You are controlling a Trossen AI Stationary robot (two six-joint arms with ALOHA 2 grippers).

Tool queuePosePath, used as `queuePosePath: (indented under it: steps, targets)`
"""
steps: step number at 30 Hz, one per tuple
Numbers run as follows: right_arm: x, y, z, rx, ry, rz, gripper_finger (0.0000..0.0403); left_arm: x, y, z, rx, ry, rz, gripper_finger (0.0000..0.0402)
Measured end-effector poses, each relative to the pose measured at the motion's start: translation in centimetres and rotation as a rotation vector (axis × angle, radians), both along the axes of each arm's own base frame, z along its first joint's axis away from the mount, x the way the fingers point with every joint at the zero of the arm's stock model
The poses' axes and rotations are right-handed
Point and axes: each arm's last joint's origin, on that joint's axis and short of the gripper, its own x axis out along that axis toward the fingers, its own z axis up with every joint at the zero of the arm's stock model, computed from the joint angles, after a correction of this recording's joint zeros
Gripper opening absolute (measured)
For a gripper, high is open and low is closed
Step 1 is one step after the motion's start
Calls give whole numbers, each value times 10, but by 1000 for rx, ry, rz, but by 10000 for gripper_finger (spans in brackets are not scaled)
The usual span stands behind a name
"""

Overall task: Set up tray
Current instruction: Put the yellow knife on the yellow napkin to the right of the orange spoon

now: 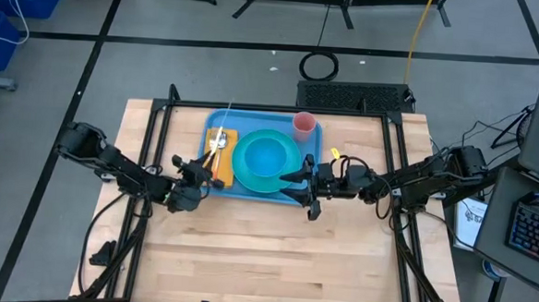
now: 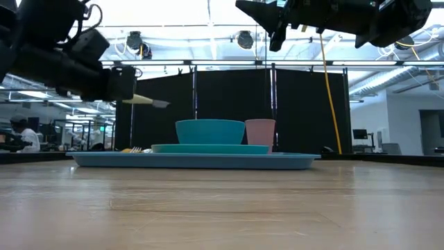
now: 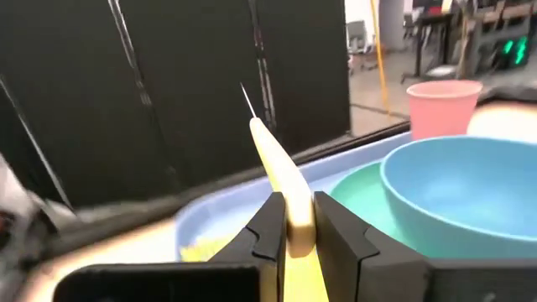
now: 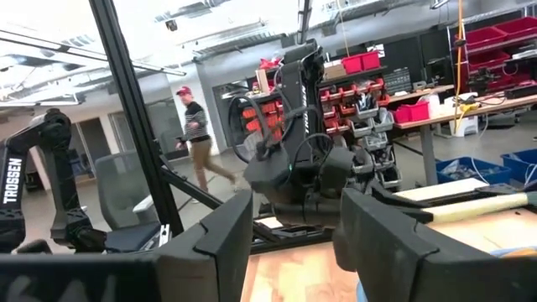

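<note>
The light-blue tray (image 1: 249,189) lies at the middle of the table's far side and carries a teal plate (image 1: 293,148) with a blue bowl (image 1: 265,157) on it, a pink cup (image 1: 304,125) and an orange-yellow napkin (image 1: 222,172) with silver cutlery (image 1: 216,144). My left gripper (image 1: 202,171) hovers over the tray's left near corner, shut on a knife (image 3: 277,164) with a pale-yellow handle and a thin silver blade. My right gripper (image 1: 302,178) is open at the tray's right near corner, raised well above it (image 2: 277,24). My left gripper pinches the knife's yellow handle (image 3: 295,220) between its two fingers. The knife runs along the fingers, with its blade tip (image 3: 246,92) pointing away toward the table's far side. It is lifted clear above the tray, nearly level (image 2: 149,101).
Bare wooden table (image 1: 264,252) stretches along the near side. A black frame (image 1: 159,136) borders the tray's left, right and far sides. Cables trail from both arms. A person (image 4: 199,138) walks in the room beyond.
</note>
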Motion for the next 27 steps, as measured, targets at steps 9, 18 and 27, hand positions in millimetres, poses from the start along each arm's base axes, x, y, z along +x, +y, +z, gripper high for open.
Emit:
queuePosePath:
  steps: [9, 18, 27]
  targets:
    - [1, -1, -5, -177, 49, -43, 171, -8, -5, -11, -200, -317, -3, 45]
    - [3, -16, -9, -222, 91, -99, 171, -10, -15, -11, -310, -495, -36, 45]
    - [-2, -41, -10, -288, 198, -201, 171, -14, -23, -13, -346, -599, -47, 45]
